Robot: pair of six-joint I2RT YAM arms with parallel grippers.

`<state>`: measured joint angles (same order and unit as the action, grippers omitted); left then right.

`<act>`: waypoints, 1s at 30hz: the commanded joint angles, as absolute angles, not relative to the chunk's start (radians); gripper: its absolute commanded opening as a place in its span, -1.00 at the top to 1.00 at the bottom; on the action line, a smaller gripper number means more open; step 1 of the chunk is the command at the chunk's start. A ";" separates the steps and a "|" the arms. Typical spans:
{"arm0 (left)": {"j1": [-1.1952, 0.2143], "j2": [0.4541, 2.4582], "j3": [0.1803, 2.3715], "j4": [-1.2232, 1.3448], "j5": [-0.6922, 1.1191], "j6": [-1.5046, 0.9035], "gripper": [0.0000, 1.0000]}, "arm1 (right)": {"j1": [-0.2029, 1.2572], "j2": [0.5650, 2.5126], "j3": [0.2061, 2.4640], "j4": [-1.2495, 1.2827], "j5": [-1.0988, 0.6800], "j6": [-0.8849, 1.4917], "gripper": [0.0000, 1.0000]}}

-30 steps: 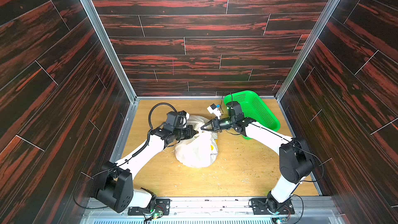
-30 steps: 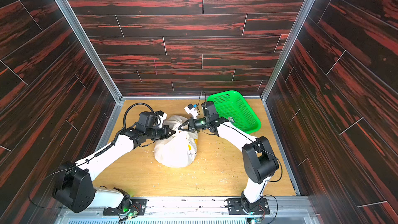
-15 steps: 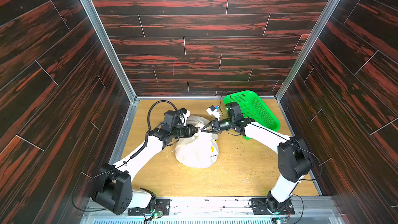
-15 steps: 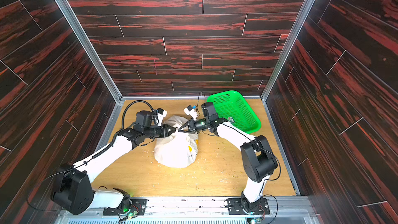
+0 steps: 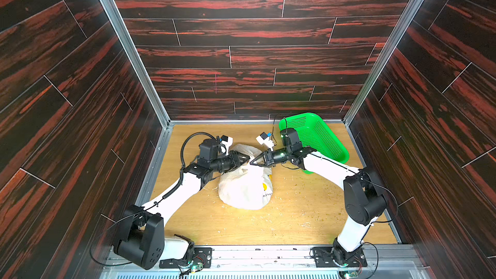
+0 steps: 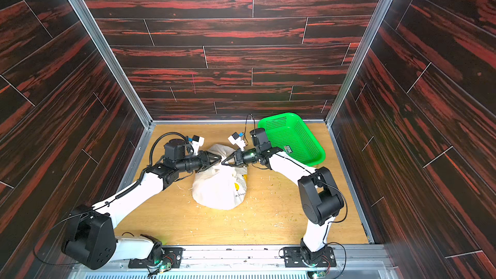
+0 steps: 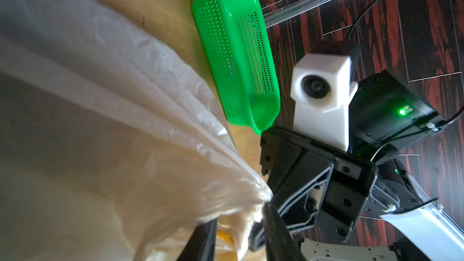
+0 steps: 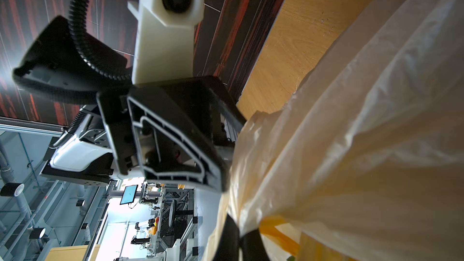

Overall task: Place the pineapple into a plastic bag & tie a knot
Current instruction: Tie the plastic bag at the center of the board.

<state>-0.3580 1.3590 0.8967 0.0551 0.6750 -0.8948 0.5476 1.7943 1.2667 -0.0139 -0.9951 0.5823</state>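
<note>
change of state: the left jaws, shut at the top of the plastic bag (image 5: pixel 243 186) a second ago, now stand part open, with a clear gap between the fingers (image 7: pixel 200 242) in the left wrist view. bag film shows in that gap; whether it touches them cannot be told. the right jaws remain shut, pinching the bunched neck (image 8: pixel 251 207) of the bag. meaning for the task: the left side has probably let go of its strap, either because a tie pass is finished or to take a new hold. a finished knot cannot be confirmed, since the jaws cover that spot in both top views. position: the bag rests on the desk (image 5: pixel 308 210), near the green basket (image 5: pixel 322 135) but not touching it, on the basket's side toward the left arm and nearer the arm bases. appearance: white, thin, creased, bulging and rounded, with yellow prints and small dark lettering on the flank toward the basket. the pineapple is not visible; the full shape suggests it is inside.
</note>
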 commanded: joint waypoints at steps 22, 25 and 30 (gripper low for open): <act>-0.356 1.336 0.945 -0.105 0.537 -1.230 0.20 | 0.570 1.812 1.264 0.065 -1.035 0.598 1.00; -0.356 1.345 0.932 -0.077 0.536 -1.270 0.17 | 0.575 1.809 1.260 0.068 -1.034 0.599 1.00; -0.358 1.346 0.899 -0.059 0.519 -1.349 0.33 | 0.578 1.804 1.254 0.077 -1.028 0.605 1.00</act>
<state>-0.3592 1.3495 0.9199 -0.0753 0.5400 -1.2884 0.5674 1.8011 1.2667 0.0578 -1.0096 0.5980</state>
